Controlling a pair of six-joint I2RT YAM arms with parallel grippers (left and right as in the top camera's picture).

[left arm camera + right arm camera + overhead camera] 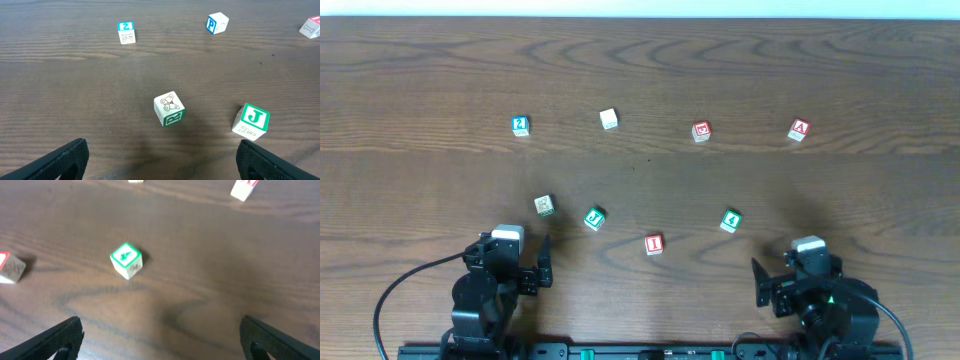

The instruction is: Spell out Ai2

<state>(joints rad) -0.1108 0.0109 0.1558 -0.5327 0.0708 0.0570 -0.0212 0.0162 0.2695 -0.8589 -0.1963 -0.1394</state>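
The red A block [799, 130] lies at the far right and shows at the top of the right wrist view [244, 189]. The blue 2 block [520, 125] lies at the far left and shows in the left wrist view [126, 32]. A red block with an I-like mark [654, 243] sits near the front middle, at the left edge of the right wrist view [10, 267]. My left gripper [515, 262] [162, 145] is open and empty at the front left. My right gripper [800, 275] [160, 320] is open and empty at the front right.
A butterfly block [169, 108] and a green J block [251, 121] lie just ahead of the left gripper. A green block [126, 260] lies ahead of the right gripper. A blue P block [217, 23] and another red block [701, 131] sit in the far row.
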